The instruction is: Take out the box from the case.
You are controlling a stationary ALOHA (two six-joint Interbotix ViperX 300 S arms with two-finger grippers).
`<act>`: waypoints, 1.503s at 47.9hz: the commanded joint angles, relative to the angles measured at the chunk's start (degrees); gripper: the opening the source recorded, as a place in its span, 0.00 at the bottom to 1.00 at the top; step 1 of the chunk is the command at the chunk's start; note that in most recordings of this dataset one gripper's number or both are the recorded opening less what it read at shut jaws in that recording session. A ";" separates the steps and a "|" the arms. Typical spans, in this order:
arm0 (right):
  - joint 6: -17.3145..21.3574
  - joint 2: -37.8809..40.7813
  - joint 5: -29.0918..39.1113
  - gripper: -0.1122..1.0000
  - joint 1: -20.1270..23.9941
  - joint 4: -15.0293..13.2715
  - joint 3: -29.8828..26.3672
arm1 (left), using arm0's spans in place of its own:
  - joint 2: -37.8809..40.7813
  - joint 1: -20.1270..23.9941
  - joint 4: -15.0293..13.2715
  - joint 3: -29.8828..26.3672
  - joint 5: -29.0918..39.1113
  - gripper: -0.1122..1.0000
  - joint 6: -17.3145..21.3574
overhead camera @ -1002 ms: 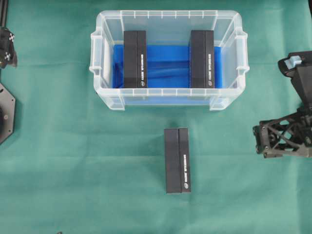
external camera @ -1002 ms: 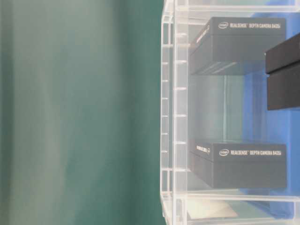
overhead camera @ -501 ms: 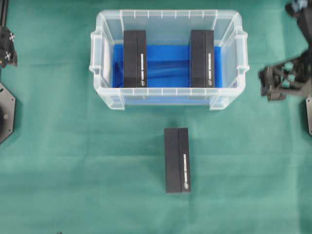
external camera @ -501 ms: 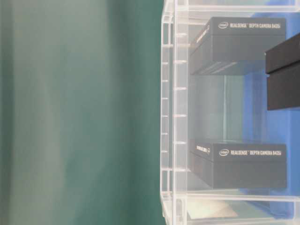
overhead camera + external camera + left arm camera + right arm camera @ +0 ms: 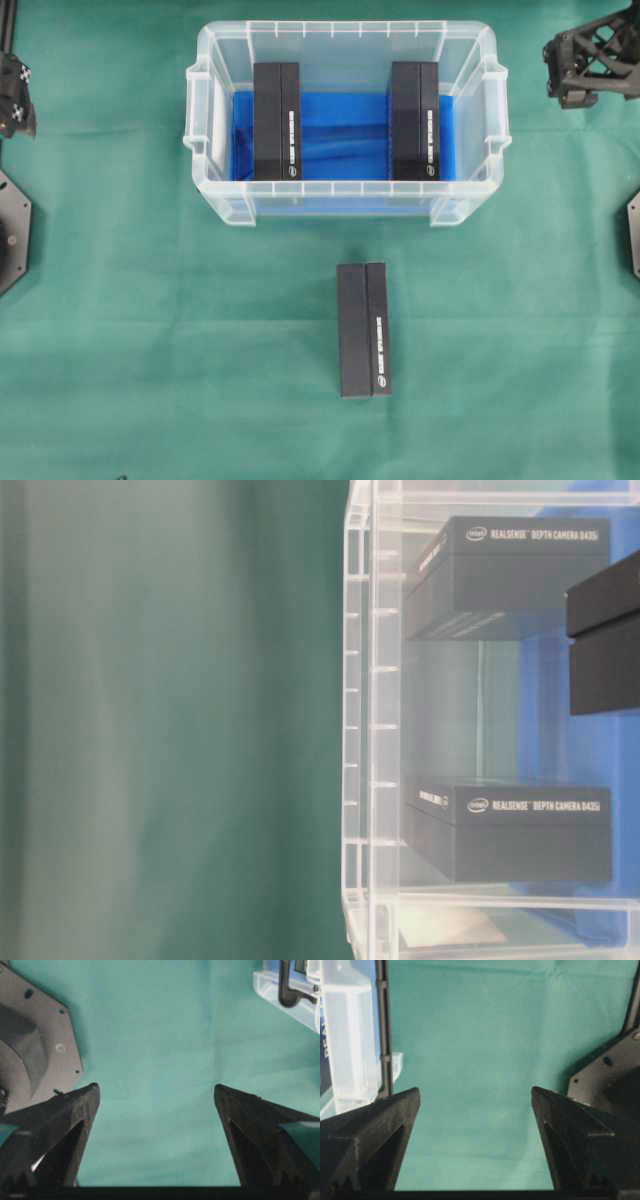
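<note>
Clear ribbed plastic forms the case (image 5: 347,205), sitting upper centre on green cloth (image 5: 180,340), two matte black boxes (image 5: 277,121) standing inside on blue lining. A third box (image 5: 364,329) is lying below it. Both grippers (image 5: 156,1091) (image 5: 475,1091) are gaping wide, empty.

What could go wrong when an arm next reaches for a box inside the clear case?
1. Both remaining boxes, left box and right box, stand close to the case walls, so an open tool may strike the rim.
2. The case looks light; lifting a box might drag it.
3. The removed box lies near the front wall.
</note>
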 commanded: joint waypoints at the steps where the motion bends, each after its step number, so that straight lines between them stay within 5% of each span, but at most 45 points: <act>1: -0.35 -0.44 -0.18 0.89 -0.62 -0.09 -0.62 | -0.09 0.00 0.00 -0.88 -0.09 0.95 -0.18; 37: -0.44 -0.35 -0.18 0.89 -0.62 0.44 -0.62 | 5.54 0.00 0.35 -3.60 -0.18 0.95 -0.70; 72: -1.32 -0.35 -0.88 0.89 -0.62 0.00 -0.62 | 31.29 -3.34 1.76 -23.91 -5.98 0.95 -1.85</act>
